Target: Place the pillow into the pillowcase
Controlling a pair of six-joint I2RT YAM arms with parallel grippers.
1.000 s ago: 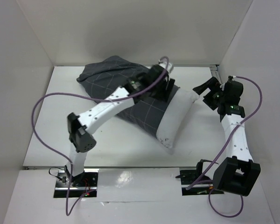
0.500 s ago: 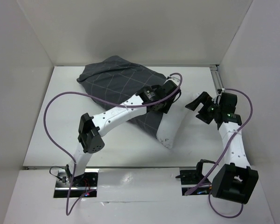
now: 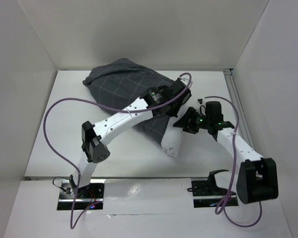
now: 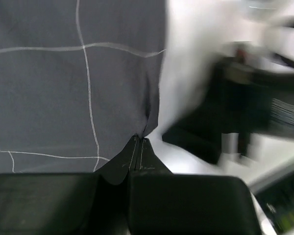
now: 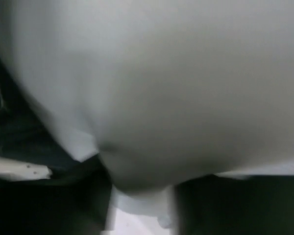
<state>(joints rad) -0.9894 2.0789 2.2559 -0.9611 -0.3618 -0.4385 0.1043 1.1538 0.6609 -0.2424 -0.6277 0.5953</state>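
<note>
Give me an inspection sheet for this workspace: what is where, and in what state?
Surface: white table.
Job's things: dark checked pillowcase lies at the back; the pillow shows only a white end sticking out of its opening.
Clutter: nothing seen.
Grippers: left pincer shut on the pillowcase's edge; right pincer against the pillow, jaws lost in blur.
Cables: purple cables loop off both arms.
Surroundings: plain white walls on three sides.
</note>
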